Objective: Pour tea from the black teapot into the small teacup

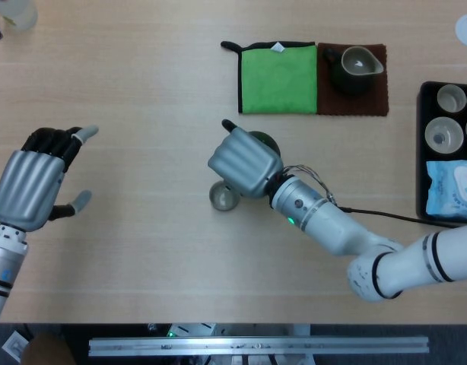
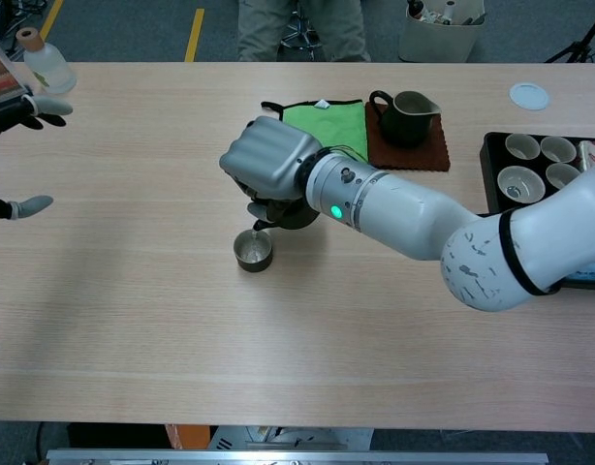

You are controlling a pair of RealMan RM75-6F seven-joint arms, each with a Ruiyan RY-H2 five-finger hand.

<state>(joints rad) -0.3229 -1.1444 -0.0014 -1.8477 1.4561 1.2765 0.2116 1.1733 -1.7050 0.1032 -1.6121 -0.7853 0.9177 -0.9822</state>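
My right hand [image 1: 245, 162] [image 2: 269, 167] grips the black teapot [image 2: 286, 214], which is tilted with its spout down over the small teacup [image 2: 252, 252] [image 1: 222, 198]. A thin stream of tea runs from the spout into the cup in the chest view. In the head view the hand covers most of the teapot [image 1: 262, 141]; only its dark top edge shows. My left hand [image 1: 33, 181] hovers open at the table's left side, far from both; only its fingertips [image 2: 34, 204] show in the chest view.
A green cloth [image 1: 277, 79] and a brown mat [image 1: 378, 99] carrying a dark pitcher [image 1: 355, 68] lie at the back. A black tray [image 1: 425, 152] with several cups and a blue packet [image 1: 454, 190] stands at the right. A bottle [image 2: 44, 60] stands far left.
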